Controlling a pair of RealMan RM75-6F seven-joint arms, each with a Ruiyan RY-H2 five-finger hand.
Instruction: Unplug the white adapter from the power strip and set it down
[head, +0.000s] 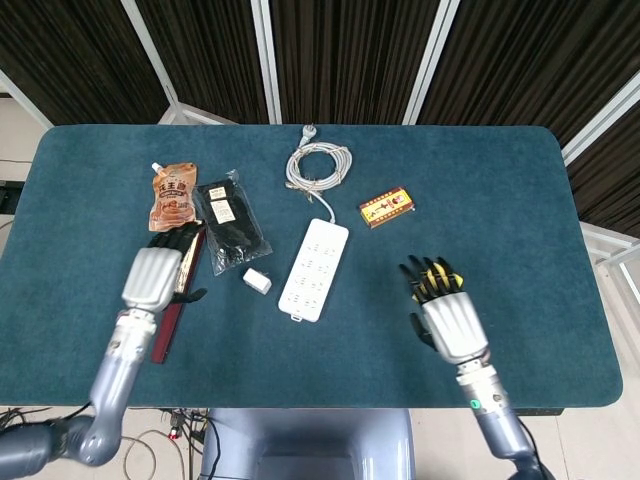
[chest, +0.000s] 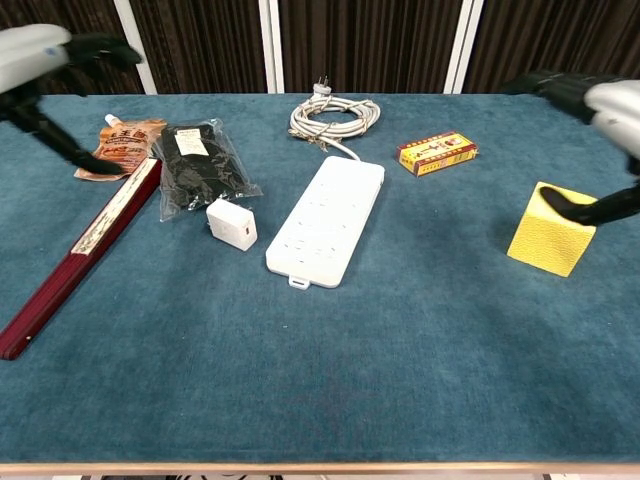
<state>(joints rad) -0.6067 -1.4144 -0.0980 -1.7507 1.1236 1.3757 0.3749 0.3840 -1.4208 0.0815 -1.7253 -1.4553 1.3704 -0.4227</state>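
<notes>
The white adapter (head: 256, 281) (chest: 232, 223) lies loose on the blue cloth, just left of the white power strip (head: 314, 269) (chest: 326, 219) and free of its sockets. My left hand (head: 158, 274) (chest: 48, 62) hovers to the left of it over the dark red stick, open and holding nothing. My right hand (head: 444, 311) (chest: 598, 110) is open too, far right of the strip, above the yellow block (chest: 552, 230). The strip's coiled cord (head: 318, 163) (chest: 334, 116) lies behind it.
A black packet (head: 228, 215) (chest: 199, 167) sits right behind the adapter, with an orange pouch (head: 172, 195) (chest: 122, 146) further left. A long dark red stick (chest: 81, 252) runs along the left side. A small red and yellow box (head: 386, 208) (chest: 436, 152) lies right of the cord.
</notes>
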